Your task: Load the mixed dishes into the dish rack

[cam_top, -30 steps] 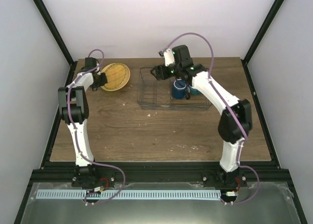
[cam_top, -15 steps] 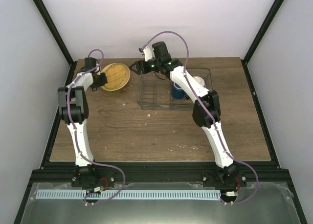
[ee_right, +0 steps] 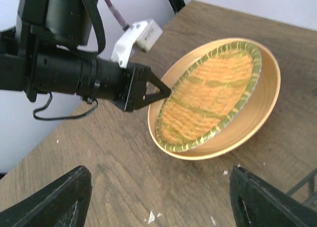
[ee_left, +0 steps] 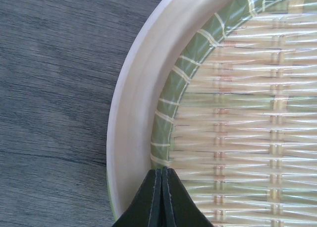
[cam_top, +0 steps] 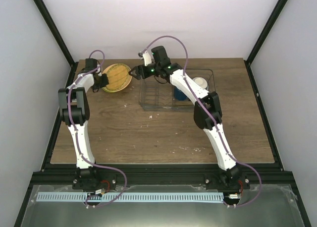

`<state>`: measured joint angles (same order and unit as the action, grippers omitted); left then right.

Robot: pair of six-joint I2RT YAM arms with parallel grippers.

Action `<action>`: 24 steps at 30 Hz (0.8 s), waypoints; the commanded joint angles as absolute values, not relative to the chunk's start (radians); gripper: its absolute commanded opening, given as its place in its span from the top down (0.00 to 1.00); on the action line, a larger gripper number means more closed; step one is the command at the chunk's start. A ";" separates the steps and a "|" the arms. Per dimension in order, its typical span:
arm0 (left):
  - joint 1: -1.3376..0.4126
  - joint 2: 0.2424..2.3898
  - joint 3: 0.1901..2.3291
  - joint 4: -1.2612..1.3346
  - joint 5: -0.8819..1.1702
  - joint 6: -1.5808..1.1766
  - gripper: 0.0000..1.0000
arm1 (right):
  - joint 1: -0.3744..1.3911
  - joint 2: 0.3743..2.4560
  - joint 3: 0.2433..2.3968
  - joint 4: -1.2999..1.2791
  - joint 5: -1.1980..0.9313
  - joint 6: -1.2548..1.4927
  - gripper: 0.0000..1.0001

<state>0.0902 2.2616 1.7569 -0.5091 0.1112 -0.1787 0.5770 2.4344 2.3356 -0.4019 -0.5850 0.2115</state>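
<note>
Top external: mug (cam_top: 180,93) and cup (cam_top: 199,82) are held in the dish rack (cam_top: 148,96), while the plate (cam_top: 118,77) is left by the table's far-left corner, touched by the closed left claw (ee_left: 162,173), right claw (cam_top: 133,73) spread.

The brown wooden surface (cam_top: 148,133) carries a round yellow-orange plate with a woven grid face (cam_top: 118,77) at its far left. A rectangular dish rack of thin dark wire (cam_top: 148,107) stands to the right of it, near but apart. Some small white crumbs (cam_top: 150,117) lie before the rack.
</note>
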 commanded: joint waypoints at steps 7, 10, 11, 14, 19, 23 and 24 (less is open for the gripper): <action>0.094 2.289 1.783 -0.536 0.136 -0.173 0.96 | 0.591 2.177 2.063 -0.418 -0.497 0.078 0.11; 0.094 2.286 1.781 -0.540 0.133 -0.171 0.93 | 0.591 2.118 1.979 -0.423 -0.458 0.050 0.06; 0.094 2.285 1.781 -0.542 0.133 -0.172 0.92 | 0.591 2.101 1.955 -0.422 -0.448 0.046 0.05; 0.092 2.282 1.779 -0.543 0.134 -0.171 0.87 | 0.591 2.054 1.890 -0.419 -0.433 0.035 0.02; 0.092 2.277 1.779 -0.544 0.134 -0.171 0.78 | 0.591 1.981 1.799 -0.409 -0.408 0.023 0.00; 0.092 2.264 1.778 -0.549 0.133 -0.171 0.72 | 0.591 1.923 1.729 -0.398 -0.376 0.010 0.00; 0.092 2.260 1.775 -0.549 0.131 -0.170 0.70 | 0.591 1.913 1.714 -0.395 -0.366 0.007 0.00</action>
<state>0.0906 2.2620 1.7615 -0.5167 0.1360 -0.1776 0.5831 1.9858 1.7496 -0.4149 -0.4137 0.0353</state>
